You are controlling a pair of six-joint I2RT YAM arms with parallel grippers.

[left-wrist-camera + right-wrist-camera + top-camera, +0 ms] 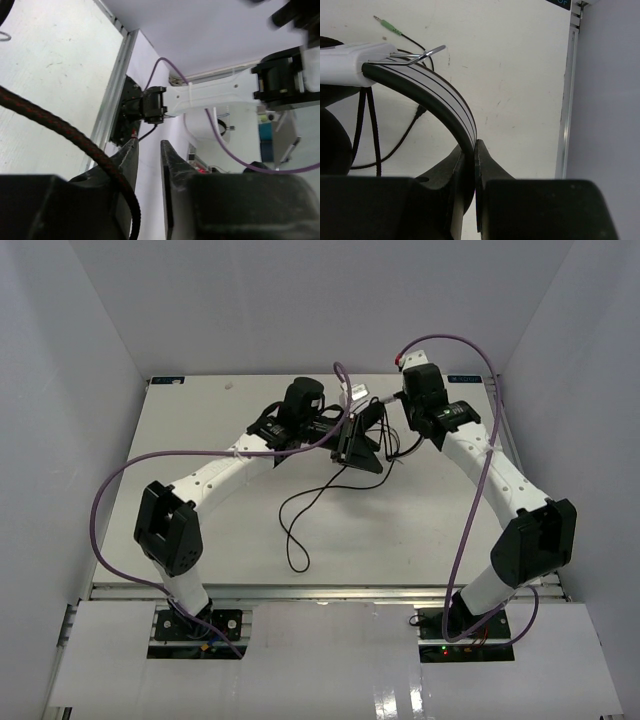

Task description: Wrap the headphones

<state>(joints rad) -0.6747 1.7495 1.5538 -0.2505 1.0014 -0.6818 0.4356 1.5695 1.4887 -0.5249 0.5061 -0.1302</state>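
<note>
The headphones [360, 443] are held up off the white table [200, 420] at back centre, between both wrists. My right gripper [475, 145] is shut on the black-and-white headband [435, 100]; a white ear-cup arm [345, 62] shows at left. The thin black cord [300, 510] hangs down and loops on the table toward the front, and its green plug [387, 26] lies on the table. My left gripper [149, 145] stands slightly open with nothing between its jaws. The braided cord [60, 130] lies across the outside of its left finger. In the top view, the left gripper [335, 435] is right beside the headphones.
Purple robot cables [120, 480] arc beside both arms. White walls enclose the table on three sides. A metal rail [567, 100] marks the table's right edge. The right arm's white link [215, 95] crosses the left wrist view.
</note>
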